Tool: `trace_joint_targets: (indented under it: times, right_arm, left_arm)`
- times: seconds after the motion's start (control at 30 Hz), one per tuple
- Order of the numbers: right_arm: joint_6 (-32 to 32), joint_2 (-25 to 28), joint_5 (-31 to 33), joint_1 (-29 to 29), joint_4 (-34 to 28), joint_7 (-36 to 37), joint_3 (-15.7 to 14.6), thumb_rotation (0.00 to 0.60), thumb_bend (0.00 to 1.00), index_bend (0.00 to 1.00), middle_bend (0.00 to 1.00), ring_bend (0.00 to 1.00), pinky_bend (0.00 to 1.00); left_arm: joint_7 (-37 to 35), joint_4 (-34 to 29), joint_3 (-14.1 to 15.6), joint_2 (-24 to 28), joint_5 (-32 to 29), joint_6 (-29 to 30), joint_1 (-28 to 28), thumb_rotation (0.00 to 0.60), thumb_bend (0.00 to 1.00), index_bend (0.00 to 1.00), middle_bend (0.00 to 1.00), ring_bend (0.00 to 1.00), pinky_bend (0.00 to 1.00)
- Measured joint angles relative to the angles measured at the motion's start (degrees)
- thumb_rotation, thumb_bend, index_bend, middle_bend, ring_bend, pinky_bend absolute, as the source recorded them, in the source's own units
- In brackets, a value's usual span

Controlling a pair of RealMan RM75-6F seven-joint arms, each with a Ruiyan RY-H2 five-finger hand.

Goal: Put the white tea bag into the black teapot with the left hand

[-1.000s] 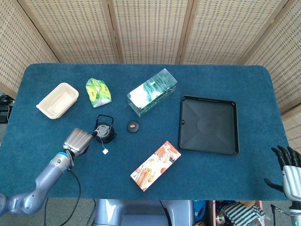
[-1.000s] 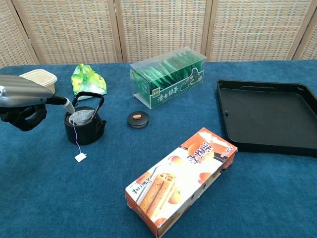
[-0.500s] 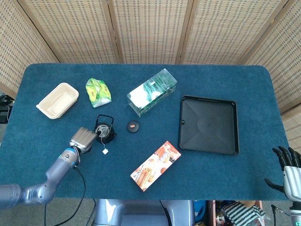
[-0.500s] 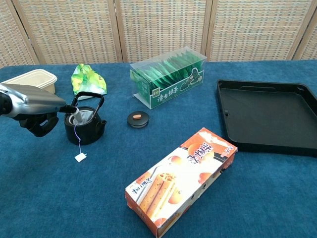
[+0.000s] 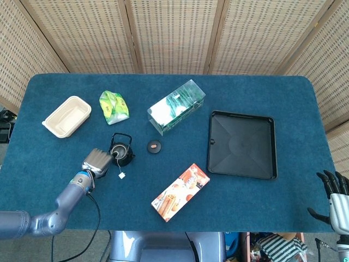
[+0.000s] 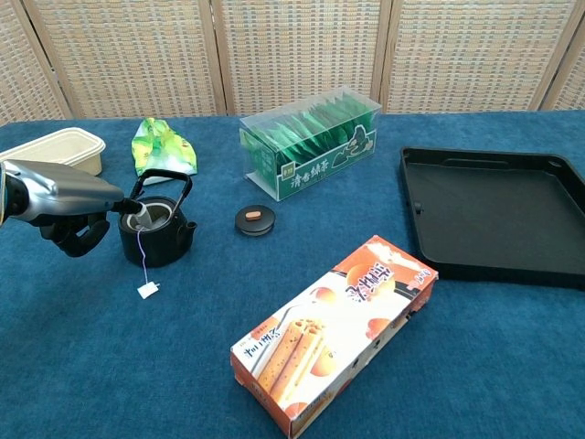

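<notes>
- One relation counts: your left robot hand [image 6: 64, 206] sits just left of the black teapot [image 6: 157, 233], fingertip over its mouth.
- White tea bag [image 6: 150, 216] lies in that mouth; string hangs outside to the tag [image 6: 147, 290] on the bench [image 6: 110, 366].
- Whether it pinches the bag, I cannot tell.

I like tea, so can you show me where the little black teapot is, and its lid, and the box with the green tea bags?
black teapot [image 6: 157, 240]: chest view, on its round black belly.
lid [image 6: 255, 219]: chest view, on the top of the small round lid.
tea bag box [image 6: 311, 143]: chest view, on its clear front wall.

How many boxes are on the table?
2: the clear box of green tea packets at the back, and the orange snack box lying near the front edge.
</notes>
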Motion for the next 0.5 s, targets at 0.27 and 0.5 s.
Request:
trace_joint_targets:
  times: [0.27, 0.5]
  right_arm:
    - [0.10, 0.10, -0.20, 0.09, -0.07, -0.13, 0.12, 0.600, 0.00, 0.17, 0.20, 0.01, 0.12]
    - [0.11, 0.41, -0.52, 0.45, -0.11, -0.26, 0.39, 0.600, 0.00, 0.17, 0.20, 0.01, 0.12]
  left_arm:
    - [-5.30, -2.56, -0.24, 2.17, 8.58, 3.86, 2.88, 0.600, 0.94, 0.14, 0.76, 0.69, 0.65]
    - [-13.04, -4.80, -0.35, 4.69, 19.46, 9.70, 8.14, 0.600, 0.94, 0.12, 0.67, 0.62, 0.62]
